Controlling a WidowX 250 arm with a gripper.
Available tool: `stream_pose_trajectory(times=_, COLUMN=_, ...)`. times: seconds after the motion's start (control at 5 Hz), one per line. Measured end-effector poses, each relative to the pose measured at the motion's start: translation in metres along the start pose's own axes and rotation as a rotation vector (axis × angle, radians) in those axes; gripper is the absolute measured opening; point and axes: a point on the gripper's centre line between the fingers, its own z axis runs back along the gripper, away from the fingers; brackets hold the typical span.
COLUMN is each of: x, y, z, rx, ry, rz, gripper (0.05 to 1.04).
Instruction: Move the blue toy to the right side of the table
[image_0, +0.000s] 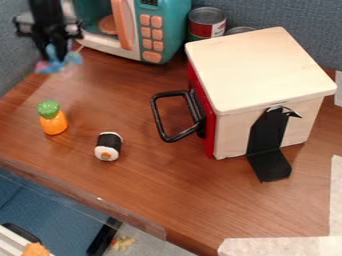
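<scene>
Pale paper-like strips (280, 246) run along the near right part of the table (160, 192), cut off by the bottom and right edges of the view. At lower left, past the table's front rim, an orange thing (35, 249) shows only its top, and a yellowish one (121, 243) is too blurred to name. Further in, a sushi roll toy (108, 146) lies right of a pineapple toy (53, 118), the two apart. Right of them stands a wooden box (257, 70) with a red front and a black handle (159, 117); a black flap (268, 165) hangs down its side, bent out onto the table. Behind the box are a can (206, 24), its lower part hidden, and a second one of which little but the rim shows. A teal toy microwave (163, 30) is cropped at the top; something orange-pink inside is partly covered by its door. At upper left the gripper (58, 54), blurred, hangs over the table, clamped on the blue toy (72, 58), whose outline is smeared, with a pinkish patch beside the blue
</scene>
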Motion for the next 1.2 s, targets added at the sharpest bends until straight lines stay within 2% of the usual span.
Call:
stream_pose_trajectory(times=0.2, x=0.002, y=0.007, z=-0.027, rx=0.023, ry=0.069, rz=0.004, gripper=0.250)
stream_pose_trajectory(times=0.4, x=0.006, y=0.006, z=-0.050, rx=0.022, ry=0.109, rz=-0.014, gripper=0.308)
stream_pose_trajectory(times=0.8, x=0.001, y=0.002, z=-0.046, rx=-0.010, ry=0.125, rz=-0.039, gripper=0.907)
stream_pose_trajectory(times=1.0, x=0.005, y=-0.001, z=-0.003, rx=-0.029, ry=0.036, rz=-0.055, gripper=1.009)
stream_pose_trajectory(times=1.2, x=0.005, y=-0.009, z=0.034, rx=-0.043, ry=-0.029, rz=-0.113, gripper=1.005)
